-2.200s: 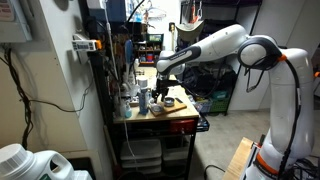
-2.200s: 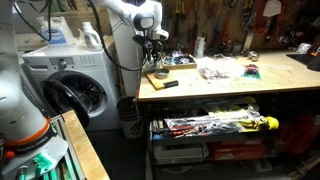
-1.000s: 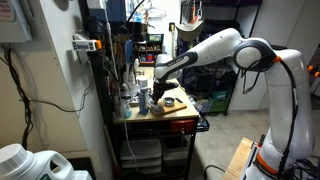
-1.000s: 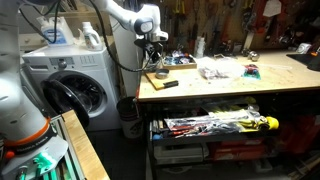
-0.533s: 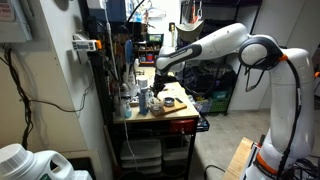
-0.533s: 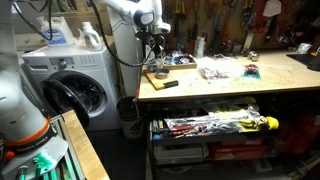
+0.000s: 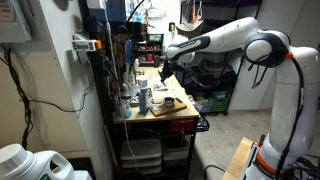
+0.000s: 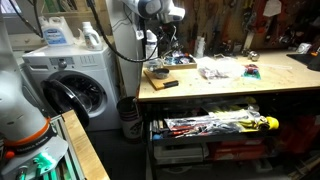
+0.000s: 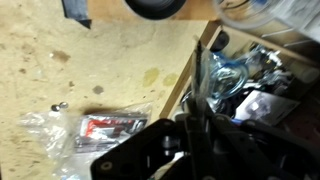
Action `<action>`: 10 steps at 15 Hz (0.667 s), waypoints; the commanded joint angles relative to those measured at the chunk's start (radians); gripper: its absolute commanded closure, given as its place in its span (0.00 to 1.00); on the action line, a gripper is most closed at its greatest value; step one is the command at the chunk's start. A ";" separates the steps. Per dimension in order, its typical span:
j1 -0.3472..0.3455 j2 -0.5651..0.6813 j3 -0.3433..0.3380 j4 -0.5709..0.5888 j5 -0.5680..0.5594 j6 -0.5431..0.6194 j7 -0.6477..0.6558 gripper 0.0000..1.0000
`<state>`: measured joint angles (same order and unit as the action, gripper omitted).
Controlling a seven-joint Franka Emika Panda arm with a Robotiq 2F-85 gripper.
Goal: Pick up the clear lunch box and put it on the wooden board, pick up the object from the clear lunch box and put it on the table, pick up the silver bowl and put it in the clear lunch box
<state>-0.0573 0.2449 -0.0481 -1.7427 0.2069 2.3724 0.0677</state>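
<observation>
My gripper (image 9: 203, 110) hangs above the left end of the table (image 8: 230, 88). It is shut on the thin wall of the clear lunch box. Through the plastic a silvery-blue object (image 9: 238, 74) shows. In both exterior views the gripper (image 7: 166, 72) (image 8: 166, 47) is raised off the bench, and the plastic in it is too faint to make out. A flat tan piece, probably the wooden board (image 8: 157, 73), lies below it. A small round thing (image 7: 168, 101) on the bench may be the silver bowl; I cannot tell.
A crinkled plastic packet with a red label (image 9: 100, 127) lies on the tabletop. More plastic bags (image 8: 215, 70) sit mid-bench. Bottles (image 7: 140, 98) stand at one end of the bench. A washing machine (image 8: 70, 90) stands beside it, with tool shelves behind.
The arm has lifted the gripper up off the bench and carried it a little toward the bench's middle. The jaws have closed.
</observation>
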 commanded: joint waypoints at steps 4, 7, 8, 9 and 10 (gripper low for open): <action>-0.038 0.101 -0.087 -0.025 -0.015 0.204 0.227 0.98; -0.042 0.158 -0.104 -0.028 -0.010 0.239 0.273 0.98; -0.044 0.165 -0.106 -0.026 -0.007 0.234 0.283 0.87; -0.042 0.171 -0.108 -0.028 -0.004 0.241 0.296 0.67; -0.043 0.171 -0.106 -0.030 0.001 0.243 0.299 0.61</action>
<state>-0.0996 0.4091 -0.1509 -1.7634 0.2045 2.5936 0.3294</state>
